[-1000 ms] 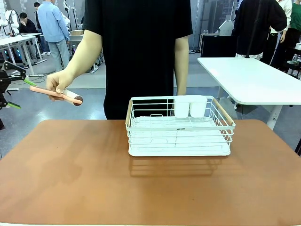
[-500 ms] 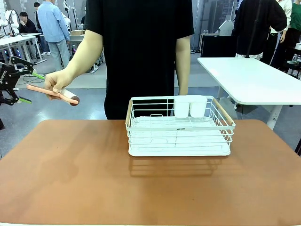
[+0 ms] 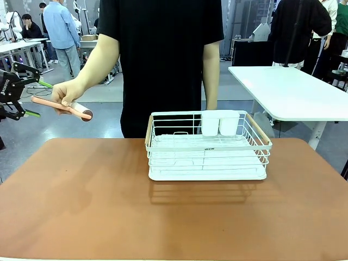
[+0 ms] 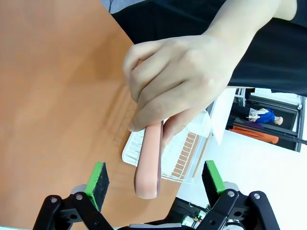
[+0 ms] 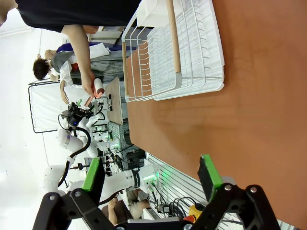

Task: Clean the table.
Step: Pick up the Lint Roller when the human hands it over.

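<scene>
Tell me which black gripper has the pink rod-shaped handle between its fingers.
The left gripper: its open green pads flank the pink handle in the person's hand; the right gripper's gap holds nothing.

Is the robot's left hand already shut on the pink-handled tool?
No: the left hand has its green pads wide apart, clear of the pink-handled tool, which the person's hand grips.

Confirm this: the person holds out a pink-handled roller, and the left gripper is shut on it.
No: the left gripper is open. The left wrist view shows the pink-handled roller, held in the person's hand, between its green pads with gaps both sides.
</scene>
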Robot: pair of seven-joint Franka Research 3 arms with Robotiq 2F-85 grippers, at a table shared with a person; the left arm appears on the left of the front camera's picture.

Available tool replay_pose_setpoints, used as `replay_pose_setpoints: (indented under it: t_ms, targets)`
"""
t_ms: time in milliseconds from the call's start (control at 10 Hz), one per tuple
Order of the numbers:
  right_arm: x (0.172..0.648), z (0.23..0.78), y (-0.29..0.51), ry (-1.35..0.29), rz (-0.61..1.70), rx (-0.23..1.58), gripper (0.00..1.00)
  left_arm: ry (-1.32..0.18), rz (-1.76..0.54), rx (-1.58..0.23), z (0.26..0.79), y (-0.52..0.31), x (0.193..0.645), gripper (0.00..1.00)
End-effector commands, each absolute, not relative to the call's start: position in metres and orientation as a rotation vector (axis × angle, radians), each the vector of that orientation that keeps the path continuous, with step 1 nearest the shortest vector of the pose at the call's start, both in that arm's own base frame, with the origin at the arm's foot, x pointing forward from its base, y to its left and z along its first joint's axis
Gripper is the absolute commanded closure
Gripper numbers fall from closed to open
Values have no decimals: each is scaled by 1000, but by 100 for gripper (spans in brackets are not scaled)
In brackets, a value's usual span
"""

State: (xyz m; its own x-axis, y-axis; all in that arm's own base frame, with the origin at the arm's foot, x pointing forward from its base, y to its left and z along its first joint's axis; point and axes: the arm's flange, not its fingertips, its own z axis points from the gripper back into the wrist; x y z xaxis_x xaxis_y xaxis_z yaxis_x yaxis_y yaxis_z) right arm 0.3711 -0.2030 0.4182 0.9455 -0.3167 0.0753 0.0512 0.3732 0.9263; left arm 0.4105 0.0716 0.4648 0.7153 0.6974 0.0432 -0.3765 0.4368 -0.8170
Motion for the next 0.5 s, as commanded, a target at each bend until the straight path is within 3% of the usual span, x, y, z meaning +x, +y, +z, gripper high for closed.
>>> replay_pose_setpoints:
  t_ms: [0,400]
  targets:
    - [370,422,-202,-275,-225,1175,0,-453,688,-915,459,68,408,0]
    - [370,422,-202,-275,-225,1175,0,-451,690,-931,454,66,412,2]
